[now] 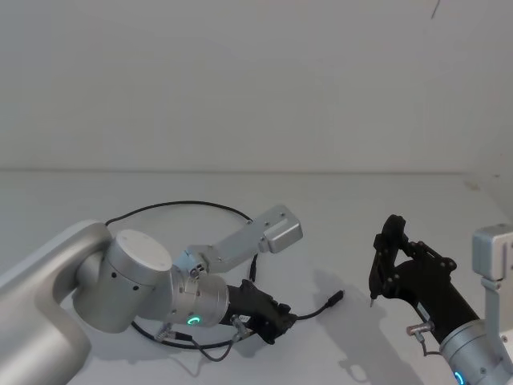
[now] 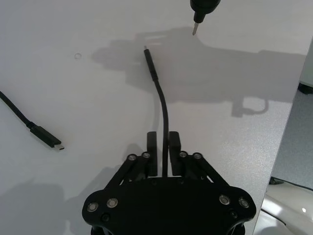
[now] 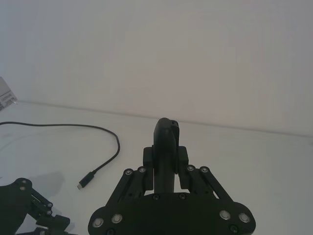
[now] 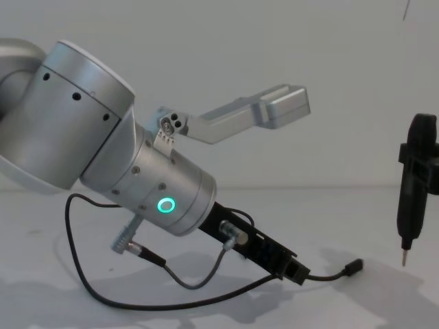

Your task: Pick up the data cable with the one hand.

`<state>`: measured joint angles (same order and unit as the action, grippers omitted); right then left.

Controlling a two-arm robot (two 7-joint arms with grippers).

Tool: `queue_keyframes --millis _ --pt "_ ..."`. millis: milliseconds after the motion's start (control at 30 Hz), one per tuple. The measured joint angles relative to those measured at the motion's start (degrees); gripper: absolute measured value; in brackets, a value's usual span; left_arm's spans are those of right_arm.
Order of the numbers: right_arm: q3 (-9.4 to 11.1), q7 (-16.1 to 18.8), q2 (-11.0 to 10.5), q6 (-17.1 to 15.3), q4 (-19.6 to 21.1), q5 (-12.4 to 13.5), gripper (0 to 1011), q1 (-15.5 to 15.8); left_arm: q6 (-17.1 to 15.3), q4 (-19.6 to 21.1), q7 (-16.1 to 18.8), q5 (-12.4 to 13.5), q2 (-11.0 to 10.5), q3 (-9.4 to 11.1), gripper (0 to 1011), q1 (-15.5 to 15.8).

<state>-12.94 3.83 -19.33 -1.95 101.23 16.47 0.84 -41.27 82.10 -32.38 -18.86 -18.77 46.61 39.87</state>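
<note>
**Cable About to Be Pinched Near Its Plug: Lift Straight and Slow**

The left gripper (image 2: 163,152) sat low over the bench (image 2: 73,98), its two fingers drawn close on the data cable (image 2: 164,105), which ran out between them. The cord's short free end reached on to a small plug (image 2: 150,63). In the head view that plug lay at about 2 o'clock from the gripper. The rest of the cord lay in a wide loop toward 11 o'clock, round behind the left arm, and another plug (image 2: 49,139), seemingly its far end, rested on the bench well apart.

The grip looked nearly made, so the next step was judged to be the lift. It called for a straight, slow rise with a firm pinch, since a thin round cord could slide out between flat pads. The long loop would drag across the bench as it followed, so a sideways jerk risked pulling the cord through. The grey wrist lead (image 4: 234,234) hung just beside the cord and wanted watching for a snag.

The right gripper (image 3: 165,159) was parked at 3 o'clock, clamped on a slim black pointed tool (image 4: 411,185). Its tip hung near the free plug, so the lift was best kept clear of it.
</note>
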Motion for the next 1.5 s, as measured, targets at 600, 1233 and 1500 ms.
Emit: queue_keyframes --millis 600,1233,1500 --pt "0.0 0.0 0.0 0.0 0.0 0.0 279 0.0 0.0 -0.1 0.0 0.0 0.1 0.0 40 0.0" --pt "0.0 1.8 1.3 -0.1 -1.9 2.2 279 -0.4 4.0 1.0 0.8 1.9 -1.1 -0.1 40 -1.0" --pt "0.4 5.3 3.0 -0.5 -4.2 6.5 279 -2.0 7.7 1.8 0.2 2.3 -2.2 -0.8 40 -1.3"
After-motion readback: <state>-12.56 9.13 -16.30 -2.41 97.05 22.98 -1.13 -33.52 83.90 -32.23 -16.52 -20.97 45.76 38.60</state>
